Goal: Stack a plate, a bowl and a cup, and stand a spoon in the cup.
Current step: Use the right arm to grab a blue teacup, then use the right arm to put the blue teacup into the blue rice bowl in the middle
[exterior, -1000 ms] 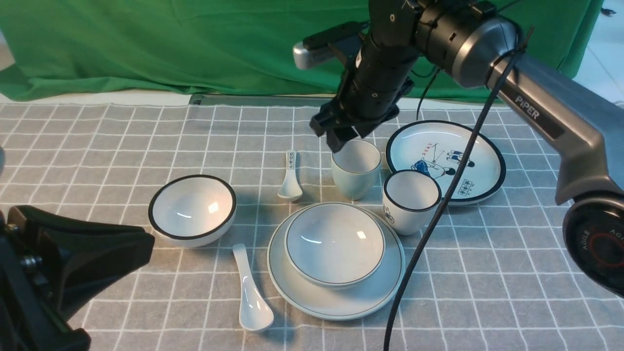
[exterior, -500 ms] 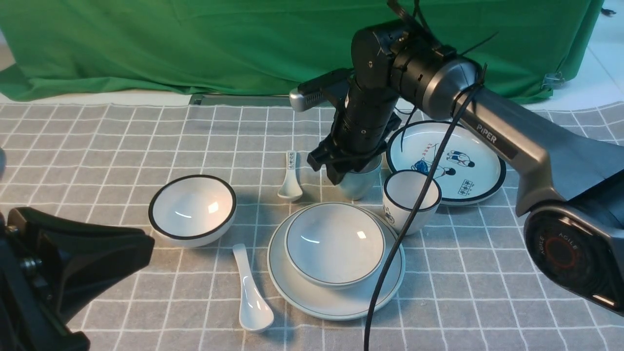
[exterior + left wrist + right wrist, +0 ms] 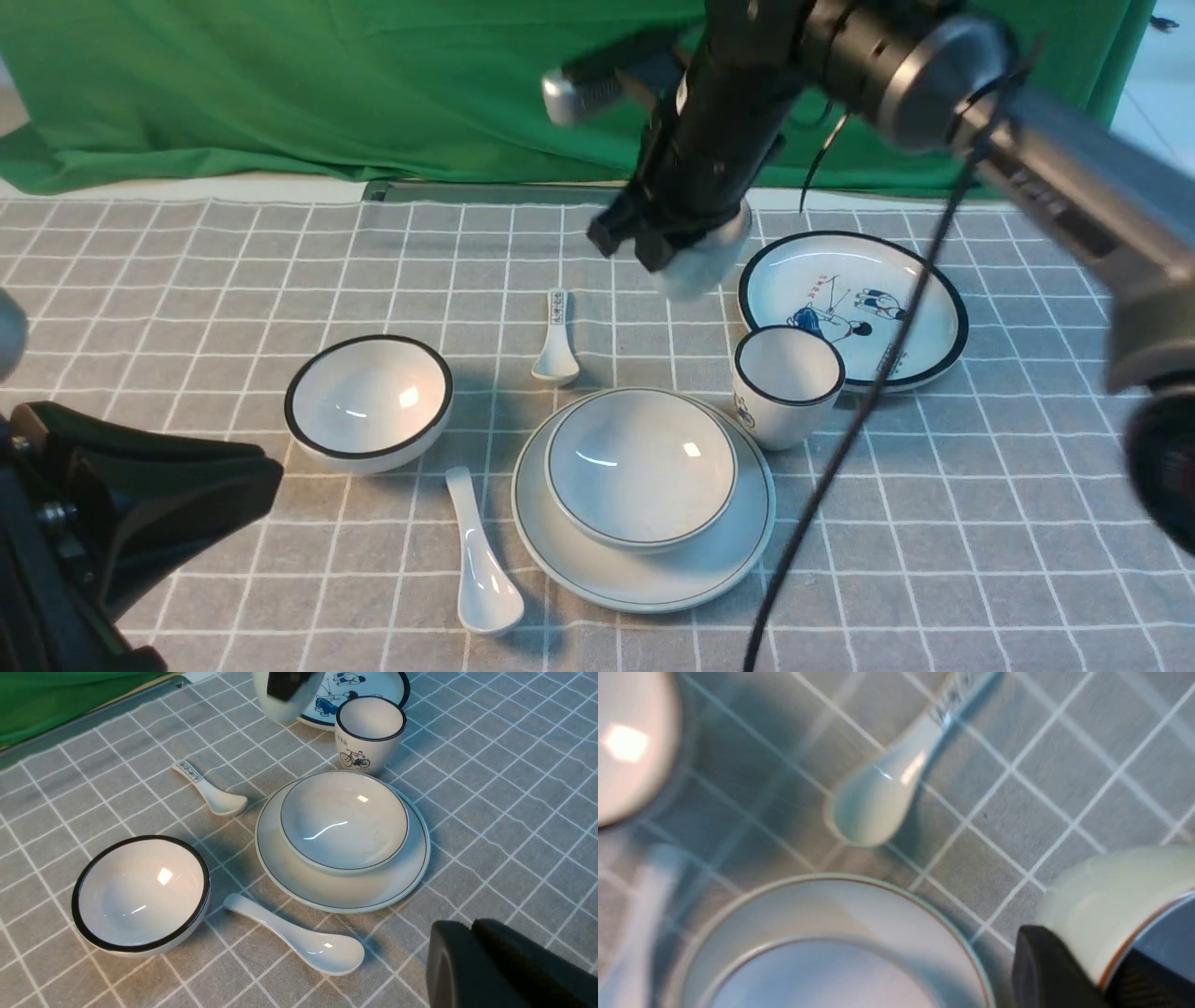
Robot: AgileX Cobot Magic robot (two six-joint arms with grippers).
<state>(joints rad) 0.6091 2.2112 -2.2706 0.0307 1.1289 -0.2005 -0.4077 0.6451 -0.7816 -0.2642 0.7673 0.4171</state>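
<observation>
Bowl (image 3: 641, 467) on plate (image 3: 644, 583); spoon (image 3: 484, 560) to their left.

the front view is evenly bright, with a small square glare at two o'clock inside the plain bowl (image 3: 642, 467); the right arm (image 3: 738, 121) is motion-blurred. the left wrist view is mostly crisp. in the right wrist view, the black-rimmed bowl (image 3: 630, 751) at ten o'clock is badly blurred.

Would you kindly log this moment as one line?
right claw: gripping cup, raised | bowl: on plate | spoon: on tablecloth
</observation>
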